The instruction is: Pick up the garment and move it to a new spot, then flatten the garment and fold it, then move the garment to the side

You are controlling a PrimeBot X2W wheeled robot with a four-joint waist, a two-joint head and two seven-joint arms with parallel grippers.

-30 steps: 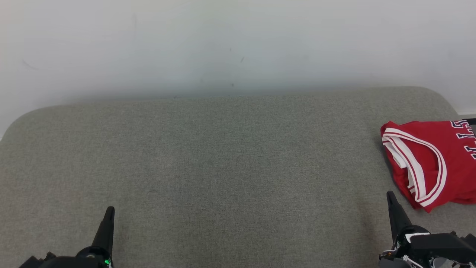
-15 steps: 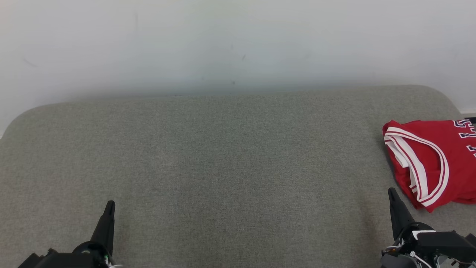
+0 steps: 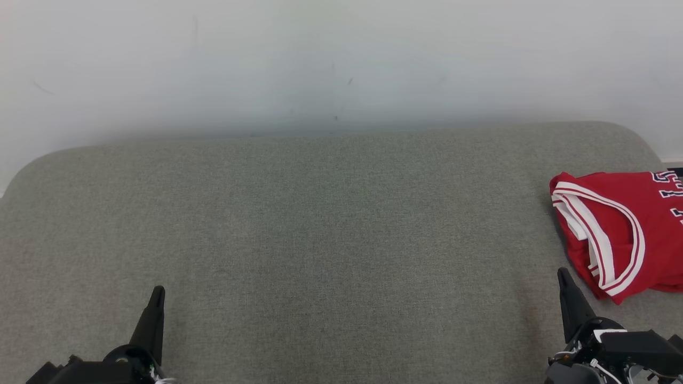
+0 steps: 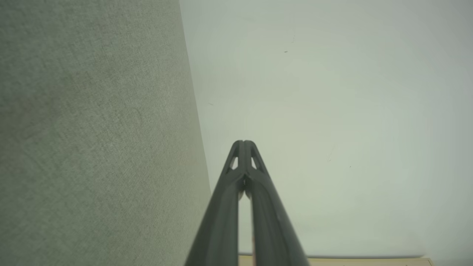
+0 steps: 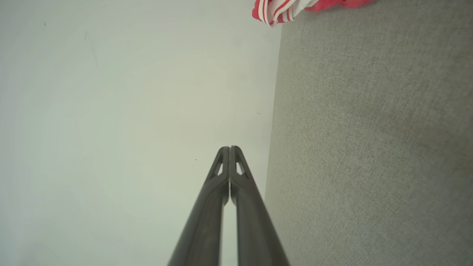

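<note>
The garment (image 3: 624,229) is a red jersey with white and dark trim, lying folded on the grey fabric surface (image 3: 331,240) at the far right, partly cut off by the frame edge. A corner of the garment (image 5: 284,9) also shows at the top of the right wrist view. My right gripper (image 3: 561,273) is shut and empty, its tip just below and left of the jersey, apart from it. My left gripper (image 3: 158,290) is shut and empty at the lower left, far from the jersey. In the wrist views the left gripper (image 4: 243,142) and right gripper (image 5: 229,148) have their tips pressed together.
A pale wall (image 3: 341,64) rises behind the grey surface, whose far corners are rounded. The right edge of the surface runs close by the jersey.
The head view has shifted slightly, so the jersey and both grippers sit a little differently in it. The jersey lies as before, and both grippers stay shut.
</note>
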